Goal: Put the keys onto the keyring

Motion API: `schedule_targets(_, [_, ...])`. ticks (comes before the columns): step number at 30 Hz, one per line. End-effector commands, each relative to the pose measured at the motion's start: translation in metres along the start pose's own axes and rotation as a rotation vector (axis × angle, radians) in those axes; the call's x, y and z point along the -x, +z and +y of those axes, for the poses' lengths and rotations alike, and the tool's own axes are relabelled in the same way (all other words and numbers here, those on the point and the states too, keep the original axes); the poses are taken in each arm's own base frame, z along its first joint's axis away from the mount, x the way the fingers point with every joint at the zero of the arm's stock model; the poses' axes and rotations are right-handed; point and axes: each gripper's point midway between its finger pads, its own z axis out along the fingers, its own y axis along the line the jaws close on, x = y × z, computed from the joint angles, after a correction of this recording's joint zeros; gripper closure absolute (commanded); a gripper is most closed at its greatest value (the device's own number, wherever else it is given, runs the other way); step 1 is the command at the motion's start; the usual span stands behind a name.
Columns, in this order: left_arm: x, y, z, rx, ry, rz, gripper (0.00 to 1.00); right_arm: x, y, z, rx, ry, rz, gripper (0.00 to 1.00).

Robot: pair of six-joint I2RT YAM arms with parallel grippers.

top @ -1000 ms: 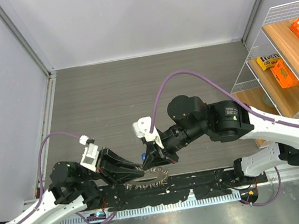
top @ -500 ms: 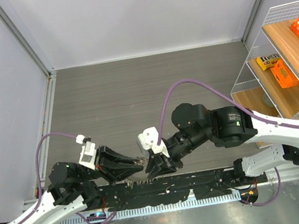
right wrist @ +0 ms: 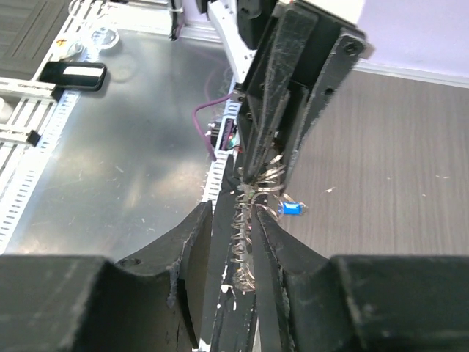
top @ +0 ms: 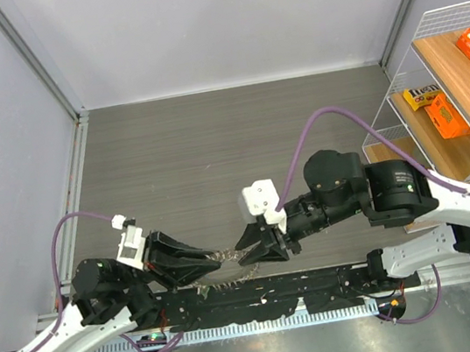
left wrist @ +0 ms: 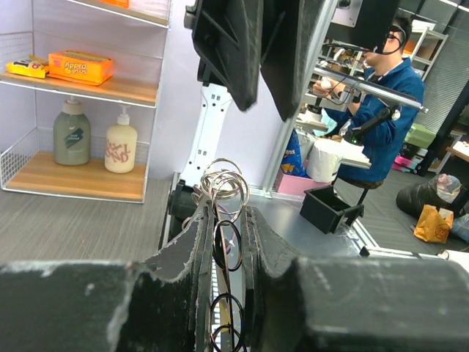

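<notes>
- Grey wood table (top: 213, 144): both grippers sit low down by the near edge, about halfway along it. Most of the table top lies past them, out to the far edge and both far corners.
- The black rail (top: 271, 299) runs along the near edge, just under the grippers.
- The wire shelf (top: 440, 123) stands at the right edge, close to the right arm's elbow. The wall (top: 5, 175) runs along the left edge, near the left arm.
- The keyring (top: 229, 264) hangs between the two grippers, just above the near edge.
- The left gripper (top: 215, 260) points right. In its own camera its fingers (left wrist: 194, 242) are squeezed almost together on the keyring (left wrist: 227, 246), and small rings (left wrist: 223, 183) bunch above them.
- The right gripper (top: 246, 250) points left, tip to tip with the left one. In its own camera its fingers (right wrist: 201, 242) are parted around the toothed rim of the keyring (right wrist: 245, 227).
- A blue key (right wrist: 291, 209) hangs just beside the rim, on the table side.
- One second ago the keyring lay lower, right by the rail, and the right arm reached further left over it.
- Now the right arm has pulled back toward the right edge, the left gripper has hardly moved, and the keyring is stretched between them.
</notes>
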Motion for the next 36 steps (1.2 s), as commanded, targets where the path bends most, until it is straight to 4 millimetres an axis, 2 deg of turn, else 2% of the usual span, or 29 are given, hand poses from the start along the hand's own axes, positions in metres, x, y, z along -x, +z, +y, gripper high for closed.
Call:
schedule_targets(1, [0.018,-0.001,-0.014,-0.055,0.044,-0.051,1.0,0.034,-0.02,-0.013,-0.116,0.021,-0.113,0.63])
schedule_targets(3, [0.016,-0.002,-0.014,-0.056,0.042,-0.044,1.0,0.034,-0.018,-0.018,-0.144,0.042,-0.11,0.6])
schedule_targets(5, [0.017,-0.003,-0.017,-0.063,0.042,-0.045,1.0,0.027,-0.017,-0.032,-0.223,0.068,-0.087,0.57])
schedule_targets(9, [0.017,-0.008,-0.021,-0.063,0.04,-0.037,1.0,-0.002,-0.017,-0.064,-0.417,0.16,-0.048,0.54])
schedule_targets(10, [0.017,-0.009,-0.021,-0.059,0.042,-0.036,1.0,-0.017,-0.012,-0.07,-0.453,0.186,-0.026,0.53])
schedule_targets(11, [0.018,-0.011,-0.023,-0.065,0.044,-0.035,1.0,-0.022,-0.019,-0.079,-0.518,0.228,-0.039,0.53])
schedule_targets(12, [0.017,-0.012,-0.022,-0.058,0.044,-0.029,1.0,-0.039,-0.015,-0.083,-0.549,0.272,-0.027,0.53])
schedule_targets(13, [0.017,-0.014,-0.023,-0.057,0.043,-0.03,1.0,-0.046,-0.026,-0.096,-0.64,0.293,-0.036,0.52])
schedule_targets(14, [0.017,-0.016,-0.024,-0.056,0.047,-0.031,1.0,-0.066,-0.023,-0.099,-0.674,0.342,-0.015,0.52])
schedule_targets(15, [0.017,-0.017,-0.024,-0.053,0.049,-0.029,1.0,-0.071,-0.036,-0.108,-0.733,0.371,-0.039,0.52])
schedule_targets(16, [0.016,-0.018,-0.024,-0.049,0.048,-0.028,1.0,-0.094,-0.031,-0.112,-0.761,0.434,-0.028,0.52])
schedule_targets(17, [0.016,-0.019,-0.025,-0.052,0.05,-0.025,1.0,-0.099,-0.042,-0.119,-0.796,0.472,-0.064,0.52])
schedule_targets(19, [0.014,-0.021,-0.027,-0.059,0.049,-0.014,1.0,-0.146,-0.029,-0.124,-0.776,0.56,-0.038,0.52])
schedule_targets(20, [0.013,-0.022,-0.028,-0.065,0.046,-0.009,1.0,-0.16,-0.029,-0.131,-0.788,0.617,-0.044,0.52])
schedule_targets(24, [0.012,-0.027,-0.031,-0.067,0.046,-0.008,1.0,-0.198,0.011,-0.128,-0.66,0.755,-0.04,0.5])
schedule_targets(26, [0.012,-0.029,-0.031,-0.058,0.045,-0.009,1.0,-0.219,0.038,-0.127,-0.611,0.818,0.015,0.47])
schedule_targets(29, [0.014,-0.034,-0.033,-0.045,0.046,-0.018,1.0,-0.228,0.066,-0.137,-0.589,0.87,0.014,0.44])
schedule_targets(30, [0.015,-0.037,-0.032,-0.033,0.047,-0.024,1.0,-0.239,0.075,-0.14,-0.6,0.899,0.042,0.44])
schedule_targets(31, [0.017,-0.037,-0.03,-0.021,0.049,-0.031,1.0,-0.233,0.082,-0.143,-0.592,0.899,0.018,0.43])
schedule_targets(32, [0.018,-0.043,-0.032,-0.009,0.049,-0.042,1.0,-0.243,0.092,-0.142,-0.588,0.914,0.053,0.43])
schedule_targets(33, [0.019,-0.046,-0.031,0.005,0.047,-0.045,1.0,-0.229,0.101,-0.147,-0.571,0.909,0.01,0.41])
schedule_targets(34, [0.02,-0.048,-0.028,0.026,0.044,-0.05,1.0,-0.239,0.113,-0.145,-0.557,0.916,0.047,0.41])
schedule_targets(35, [0.019,-0.05,-0.027,0.041,0.043,-0.049,1.0,-0.231,0.122,-0.146,-0.54,0.903,0.041,0.39])
schedule_targets(36, [0.021,-0.052,-0.026,0.053,0.041,-0.052,1.0,-0.239,0.131,-0.147,-0.539,0.91,0.065,0.38])
